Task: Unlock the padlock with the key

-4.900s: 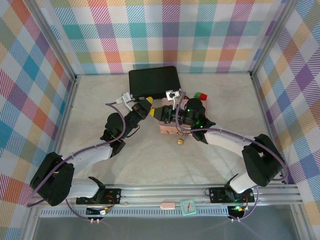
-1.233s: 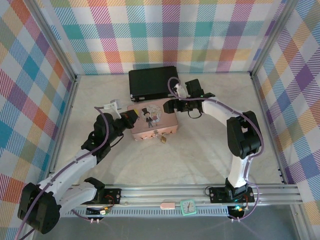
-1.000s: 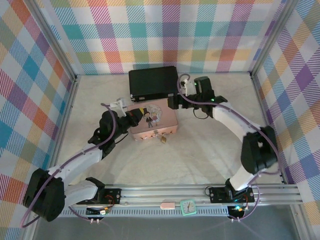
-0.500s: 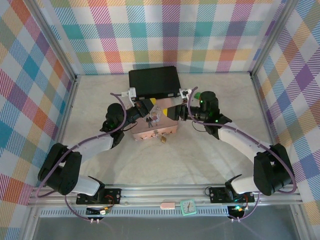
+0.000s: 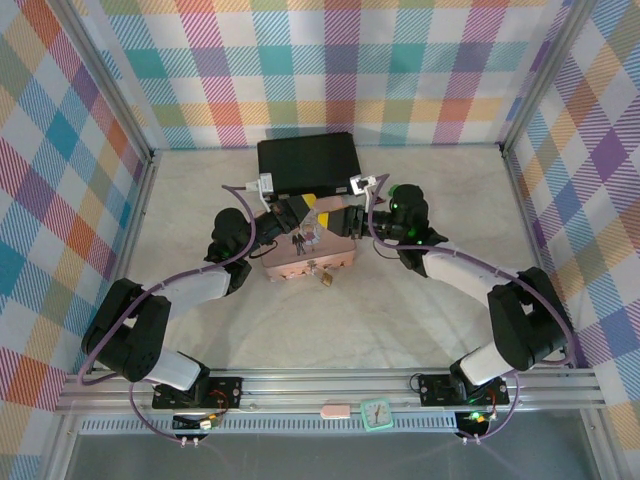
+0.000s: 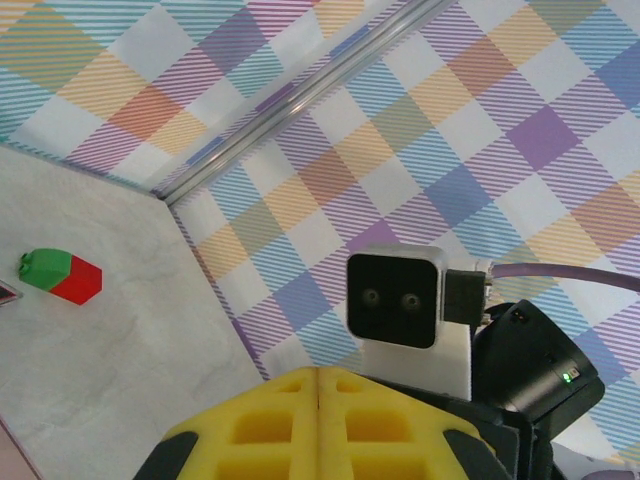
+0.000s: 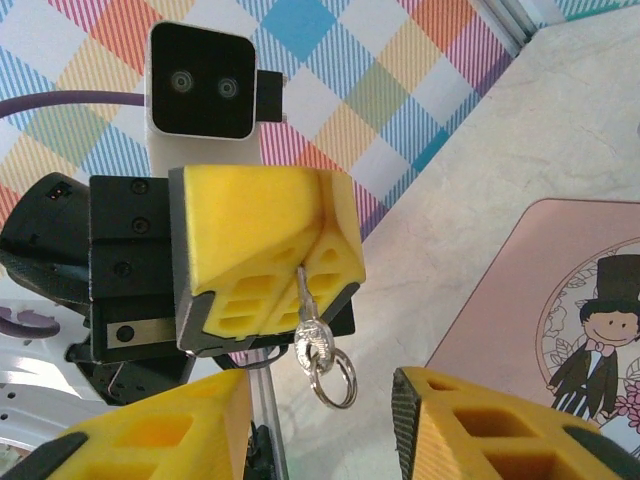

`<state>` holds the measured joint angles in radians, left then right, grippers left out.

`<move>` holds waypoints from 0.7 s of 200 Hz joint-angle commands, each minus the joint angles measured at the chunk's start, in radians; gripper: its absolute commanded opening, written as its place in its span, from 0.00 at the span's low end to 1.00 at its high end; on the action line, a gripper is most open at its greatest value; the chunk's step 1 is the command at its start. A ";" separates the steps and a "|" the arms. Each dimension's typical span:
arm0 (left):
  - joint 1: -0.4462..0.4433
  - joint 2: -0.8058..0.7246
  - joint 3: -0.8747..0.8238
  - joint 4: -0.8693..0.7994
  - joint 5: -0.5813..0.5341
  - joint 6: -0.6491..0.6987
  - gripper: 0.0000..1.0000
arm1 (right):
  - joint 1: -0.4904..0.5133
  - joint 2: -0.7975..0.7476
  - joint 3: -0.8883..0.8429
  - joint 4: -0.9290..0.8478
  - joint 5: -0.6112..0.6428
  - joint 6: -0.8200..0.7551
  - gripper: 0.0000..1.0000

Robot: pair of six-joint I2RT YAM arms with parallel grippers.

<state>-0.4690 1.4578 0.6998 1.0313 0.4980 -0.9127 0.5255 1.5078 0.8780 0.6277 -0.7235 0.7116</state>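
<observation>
The right wrist view gives what the overhead one cannot: the left gripper [image 7: 297, 258] has its yellow pads pressed together on the blade of the key [image 7: 306, 318], which hangs down from them with a small ring [image 7: 335, 385] dangling below. The right gripper [image 7: 320, 405] sits just under it, its two fingers apart on either side of the ring, gripping nothing. The left wrist view adds a red and green block [image 6: 60, 277] lying on the table [image 6: 100, 360], and shows the left pads meeting with no gap. From above, both arms meet over the pink box [image 5: 300, 265], whose lid is down, hiding any contents; a closed black case [image 5: 305, 165] lies just behind it. The padlock [image 5: 326, 279] sits at the box's front edge, apart from both grippers and the key.
</observation>
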 commanded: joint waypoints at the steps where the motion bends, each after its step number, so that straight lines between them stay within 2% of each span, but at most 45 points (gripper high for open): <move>1: -0.006 -0.025 0.007 0.066 0.019 -0.009 0.00 | 0.008 0.008 0.016 0.080 -0.017 0.018 0.41; 103: -0.009 -0.033 -0.014 0.106 0.013 -0.028 0.00 | 0.022 0.056 0.042 0.145 -0.039 0.066 0.25; 140: -0.013 -0.032 -0.025 0.121 0.012 -0.034 0.00 | 0.024 0.060 0.046 0.162 -0.031 0.076 0.26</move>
<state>-0.4702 1.4528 0.6907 1.0634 0.4969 -0.9360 0.5430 1.5597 0.8902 0.7273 -0.7425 0.7757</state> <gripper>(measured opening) 0.049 0.256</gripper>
